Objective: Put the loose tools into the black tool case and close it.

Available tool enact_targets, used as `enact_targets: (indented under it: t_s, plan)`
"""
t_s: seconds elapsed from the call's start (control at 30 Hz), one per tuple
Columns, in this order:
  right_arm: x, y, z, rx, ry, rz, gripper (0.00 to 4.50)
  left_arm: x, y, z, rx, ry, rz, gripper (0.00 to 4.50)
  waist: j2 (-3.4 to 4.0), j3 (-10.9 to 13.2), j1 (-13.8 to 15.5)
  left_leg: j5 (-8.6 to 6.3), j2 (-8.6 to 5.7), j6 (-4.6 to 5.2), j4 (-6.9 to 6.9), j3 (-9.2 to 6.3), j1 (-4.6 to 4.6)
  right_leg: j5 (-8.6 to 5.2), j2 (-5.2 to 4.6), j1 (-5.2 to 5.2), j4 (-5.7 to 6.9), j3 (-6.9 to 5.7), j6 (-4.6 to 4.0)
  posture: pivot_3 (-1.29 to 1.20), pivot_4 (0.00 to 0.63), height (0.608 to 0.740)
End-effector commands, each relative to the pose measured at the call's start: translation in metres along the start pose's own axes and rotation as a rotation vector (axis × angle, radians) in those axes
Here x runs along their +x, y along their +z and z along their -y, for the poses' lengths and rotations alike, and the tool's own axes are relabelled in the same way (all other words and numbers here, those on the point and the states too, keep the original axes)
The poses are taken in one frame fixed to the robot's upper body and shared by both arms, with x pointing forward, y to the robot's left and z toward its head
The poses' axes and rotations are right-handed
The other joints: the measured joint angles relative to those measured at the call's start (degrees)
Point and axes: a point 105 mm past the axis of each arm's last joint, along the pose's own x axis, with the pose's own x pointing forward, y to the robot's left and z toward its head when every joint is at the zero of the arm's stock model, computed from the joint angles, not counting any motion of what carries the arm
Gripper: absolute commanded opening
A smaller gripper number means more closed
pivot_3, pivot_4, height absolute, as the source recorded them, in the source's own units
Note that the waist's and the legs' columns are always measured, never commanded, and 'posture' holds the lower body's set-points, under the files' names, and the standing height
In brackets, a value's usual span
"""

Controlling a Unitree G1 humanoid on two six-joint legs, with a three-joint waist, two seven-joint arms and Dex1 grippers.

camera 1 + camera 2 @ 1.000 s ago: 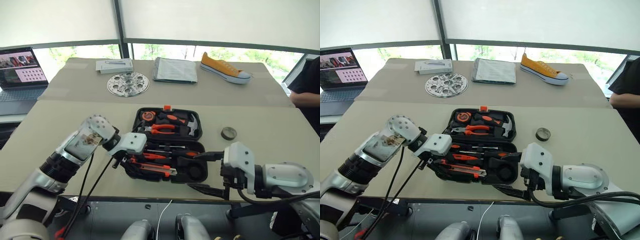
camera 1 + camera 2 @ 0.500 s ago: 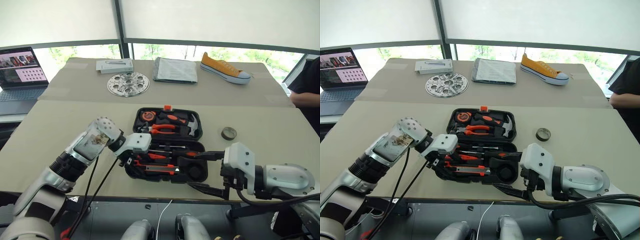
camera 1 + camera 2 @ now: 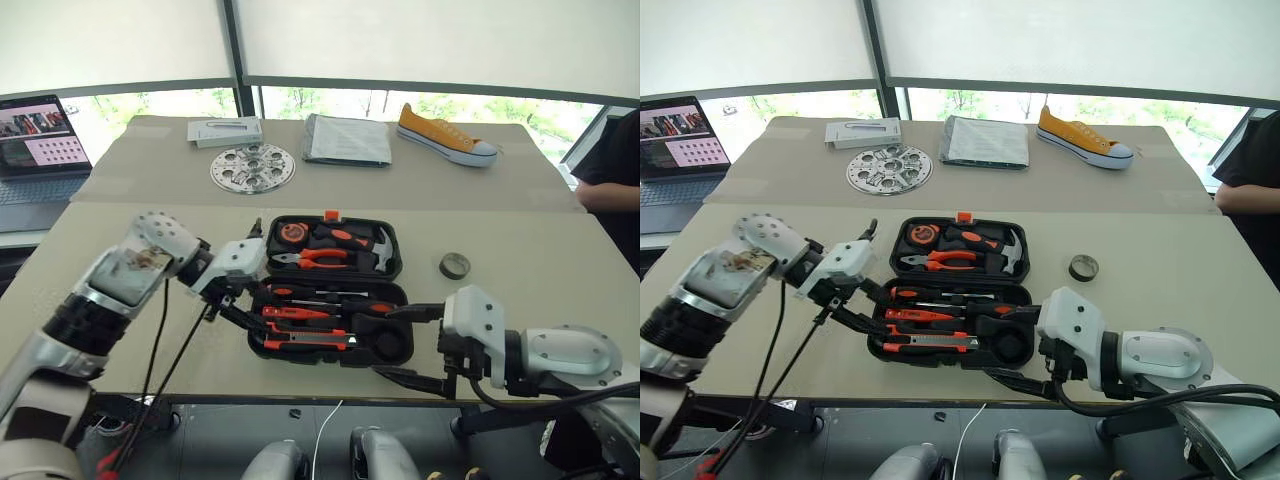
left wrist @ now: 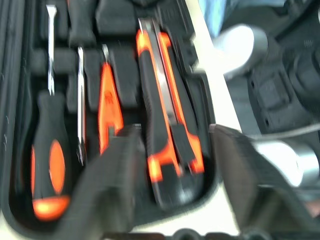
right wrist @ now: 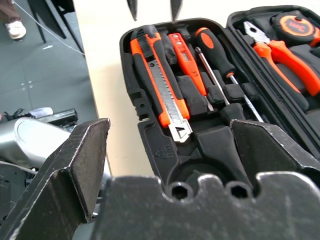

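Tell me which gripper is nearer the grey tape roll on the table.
Right. The right gripper sits at the tool case's near right corner, with the tape roll beyond it; the left gripper is at the case's far-left side.

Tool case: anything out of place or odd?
One thing: the dark grey tape roll sits loose on the table, to the right of the open black tool case, while the round recess at the case's near right corner is empty. The utility knife lies seated.

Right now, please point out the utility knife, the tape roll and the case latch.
utility knife [image 5: 162, 85], right wrist view, middle of its body
tape roll [image 3: 455, 265], left eye view, its top rim
case latch [image 3: 332, 215], left eye view, orange tab
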Motion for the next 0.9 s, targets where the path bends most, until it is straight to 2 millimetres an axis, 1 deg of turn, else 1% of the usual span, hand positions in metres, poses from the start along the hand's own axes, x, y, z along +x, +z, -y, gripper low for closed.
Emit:
enact_targets:
  t_s: [0.03,0.1,0.3,0.57,0.63,0.73,0.83,0.9]
  plan:
    - [-0.002,0.011,0.003,-0.053,-0.006,0.036,4.5,-0.002,-0.005,0.003,0.047,-0.011,-0.037,0.66,0.0,0.0,0.2,0.0,0.0,0.0,0.02,0.0,0.0,0.0,-0.01,0.01,0.0,-0.01,0.0,0.0,0.15,0.74]
    - [-0.002,0.011,0.003,-0.053,-0.006,0.037,4.5,0.0,-0.006,0.004,0.051,-0.022,-0.038,0.11,0.0,0.0,0.3,0.0,0.0,0.0,0.03,0.0,0.0,0.0,-0.01,0.03,-0.01,-0.01,0.0,0.0,0.15,0.74]
    - [-0.001,0.012,0.002,-0.052,-0.009,0.044,4.5,0.012,-0.022,0.006,0.076,-0.049,-0.144,0.11,0.0,0.0,0.0,0.0,0.0,0.01,0.01,0.0,-0.01,0.0,0.0,0.01,0.01,0.0,0.0,0.0,0.15,0.74]
    - [-0.002,0.014,0.003,-0.048,-0.02,0.048,4.5,0.028,-0.032,0.002,0.102,-0.04,-0.173,0.11,0.0,0.0,0.2,-0.01,0.0,0.03,0.03,0.0,-0.01,0.0,0.0,0.03,0.0,0.01,0.01,0.0,0.15,0.74]
    - [-0.002,0.014,0.003,-0.047,-0.023,0.047,4.5,0.029,-0.03,0.001,0.105,-0.039,-0.164,0.11,0.0,0.0,0.2,-0.01,0.0,0.03,0.03,0.0,-0.01,0.0,0.0,0.04,0.01,0.01,0.01,0.0,0.15,0.74]
    - [-0.003,0.014,0.003,-0.045,-0.025,0.047,4.5,0.022,-0.02,-0.002,0.106,-0.026,-0.132,0.11,0.0,0.0,0.2,-0.01,0.0,0.03,0.04,0.0,-0.01,0.0,0.0,0.03,0.02,0.01,0.01,0.0,0.15,0.74]
    - [-0.003,0.013,0.003,-0.042,-0.026,0.046,4.5,0.006,0.003,-0.005,0.101,-0.024,-0.039,0.11,-0.02,0.0,0.2,-0.01,0.0,0.03,0.05,0.0,-0.02,0.0,0.01,0.02,0.03,0.0,0.01,0.0,0.15,0.74]
    - [-0.002,0.013,0.003,-0.041,-0.025,0.047,4.5,0.005,0.01,-0.006,0.106,-0.033,-0.018,0.11,-0.05,0.0,0.2,-0.01,0.01,0.03,0.15,-0.03,-0.14,0.0,0.02,-0.06,0.07,-0.02,0.01,0.0,0.15,0.74]
